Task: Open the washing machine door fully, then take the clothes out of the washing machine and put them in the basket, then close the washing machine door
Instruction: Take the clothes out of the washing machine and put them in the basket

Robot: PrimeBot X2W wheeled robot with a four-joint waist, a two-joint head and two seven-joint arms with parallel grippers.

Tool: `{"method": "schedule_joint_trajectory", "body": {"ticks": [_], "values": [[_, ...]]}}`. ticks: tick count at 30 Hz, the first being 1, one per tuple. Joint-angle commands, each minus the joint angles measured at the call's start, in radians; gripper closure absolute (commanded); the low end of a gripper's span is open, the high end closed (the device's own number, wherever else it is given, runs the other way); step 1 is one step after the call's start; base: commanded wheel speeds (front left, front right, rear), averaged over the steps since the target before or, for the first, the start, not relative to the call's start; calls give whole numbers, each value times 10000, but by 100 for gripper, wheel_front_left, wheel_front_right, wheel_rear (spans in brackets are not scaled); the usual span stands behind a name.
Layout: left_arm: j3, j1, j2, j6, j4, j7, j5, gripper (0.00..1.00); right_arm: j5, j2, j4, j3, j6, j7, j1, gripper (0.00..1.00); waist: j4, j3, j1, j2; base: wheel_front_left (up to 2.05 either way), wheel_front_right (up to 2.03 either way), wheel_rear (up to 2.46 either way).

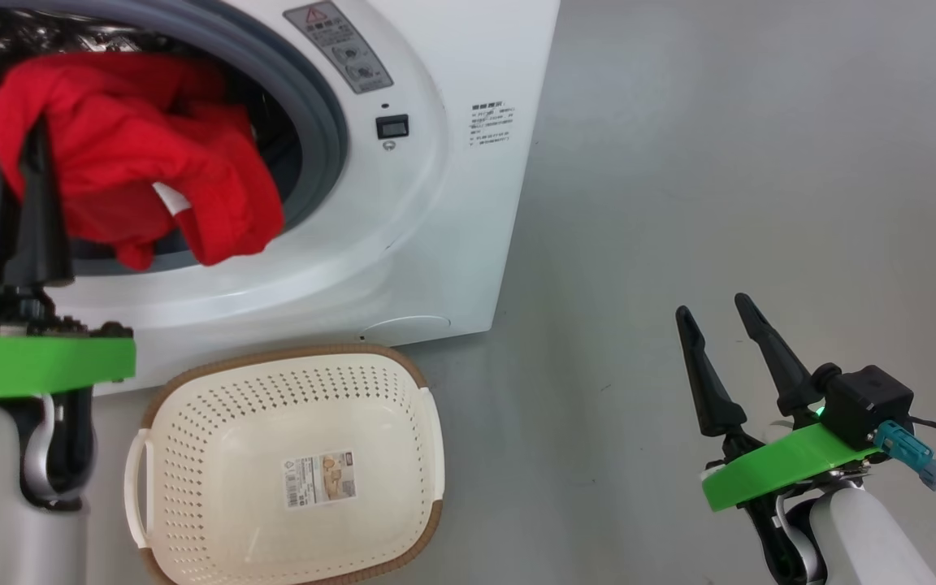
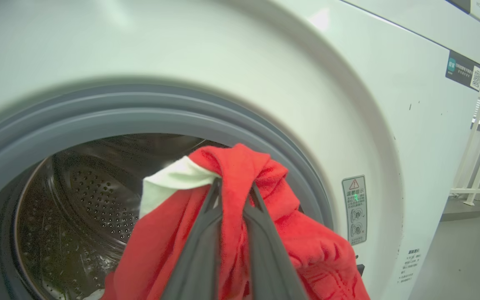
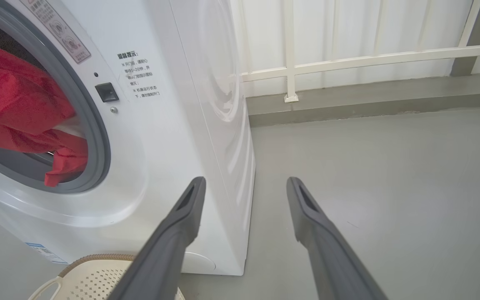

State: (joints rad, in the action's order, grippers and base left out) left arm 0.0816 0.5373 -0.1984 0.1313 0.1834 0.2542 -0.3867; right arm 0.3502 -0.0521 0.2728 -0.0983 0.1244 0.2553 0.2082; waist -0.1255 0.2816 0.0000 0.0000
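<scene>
The left claw (image 2: 235, 185) pinches the clothes (image 1: 135, 154) at a bunched fold; soft, light, floppy stuff (tails will likely drag). The right claw (image 1: 713, 306) gapes empty.

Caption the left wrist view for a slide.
The left gripper shut on the clothes at the washing machine mouth.
</scene>
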Motion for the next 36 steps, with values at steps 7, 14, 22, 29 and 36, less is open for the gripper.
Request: {"method": "schedule_joint_trajectory", "body": {"ticks": [7,14,22,29,36], "values": [[649,-589,-25,-7,-1853,76,178,100,-105,18,-282,-84,63,65,-97,0,51,40,0,0,0,0,0],[681,-1108,171,-6,-2719,76,319,100,-121,18,-287,-108,63,65,-97,0,79,66,0,0,0,0,0],[519,-1771,322,-6,-2025,76,282,100,-117,18,-298,-121,63,65,-26,0,93,209,0,0,0,0,0],[442,-2402,609,-6,-981,76,323,100,-83,18,-331,-175,63,65,98,0,75,484,0,0,0,0,0],[33,-2664,727,-6,334,76,311,100,-83,18,-392,-201,63,65,274,0,30,844,0,0,0,0,0]]}}
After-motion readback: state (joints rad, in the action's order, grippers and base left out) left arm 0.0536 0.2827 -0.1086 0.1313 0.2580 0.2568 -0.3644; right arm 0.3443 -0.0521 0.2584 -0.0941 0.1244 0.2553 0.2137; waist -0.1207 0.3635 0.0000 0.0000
